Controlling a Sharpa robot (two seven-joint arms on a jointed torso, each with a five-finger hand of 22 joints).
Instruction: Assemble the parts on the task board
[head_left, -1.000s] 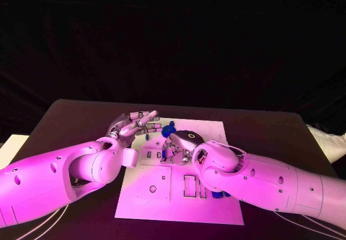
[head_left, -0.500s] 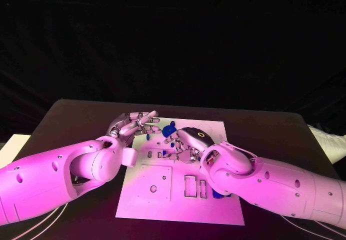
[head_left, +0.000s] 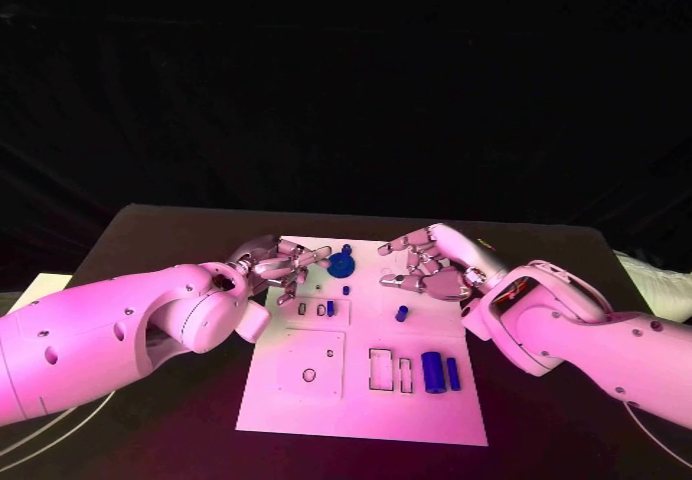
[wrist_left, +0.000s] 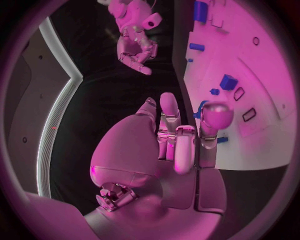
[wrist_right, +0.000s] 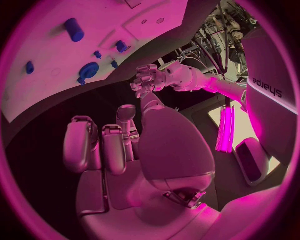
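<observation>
Head view has the white task board (head_left: 368, 400) flat in the middle of the black surface (head_left: 159, 235), both hands up at its far end. Left hand (head_left: 281, 265) sits at the board's far left corner, fingers curled, and I can't tell if it's pinching anything. Right hand (head_left: 433, 268) hovers off the far right, fingers loosely bent, holding nothing. Blue parts: a round disc (head_left: 342, 265) between the hands, a small peg (head_left: 402, 313), two cylinders (head_left: 441, 373) near the slots. Board markings are too small to read.
</observation>
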